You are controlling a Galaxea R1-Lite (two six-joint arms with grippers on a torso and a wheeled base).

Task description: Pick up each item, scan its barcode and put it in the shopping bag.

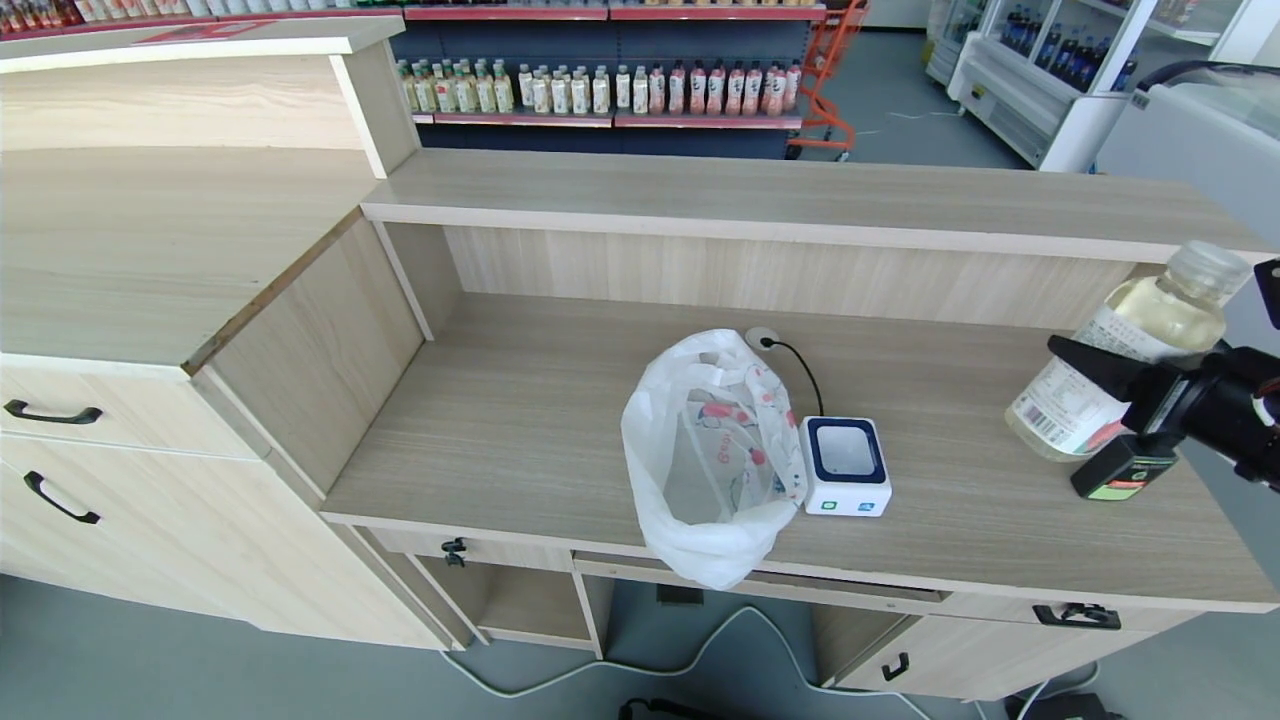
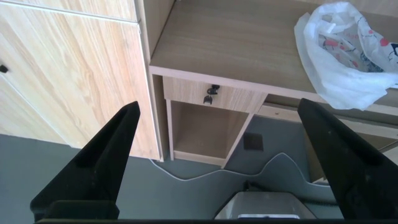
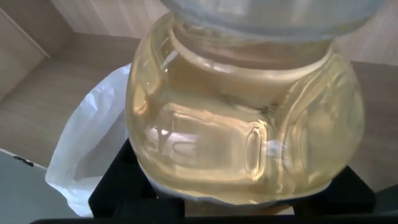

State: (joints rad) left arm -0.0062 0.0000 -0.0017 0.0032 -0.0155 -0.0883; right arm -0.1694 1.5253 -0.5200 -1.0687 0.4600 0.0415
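**Bottle held in the right pincer, off to the right of the scanner**

The bottle of pale yellow liquid is clamped between the two fingers of the right pincer, which is closed around its lower body. It is tilted, with its clear cap up and away from the bag, above the right end of the surface. A white label wraps its lower half. A barcode shows on the label near the base, and the rest of the print is too small to read. In the right wrist view the bottle sits close to the lens, its moulded shoulders plain to see.

The scanner, a white cube with a dark-framed window on top and small green and blue marks on its front, stands near the surface's front edge, well apart from the bottle. A black cable runs from it to a port farther back. Just beside it stands the white shopping bag, mouth open, with a red and pink pattern and lettering too faint to read.

The left pincer is spread wide and holds nothing, raised above the front edge of the surface, facing a keyed drawer.
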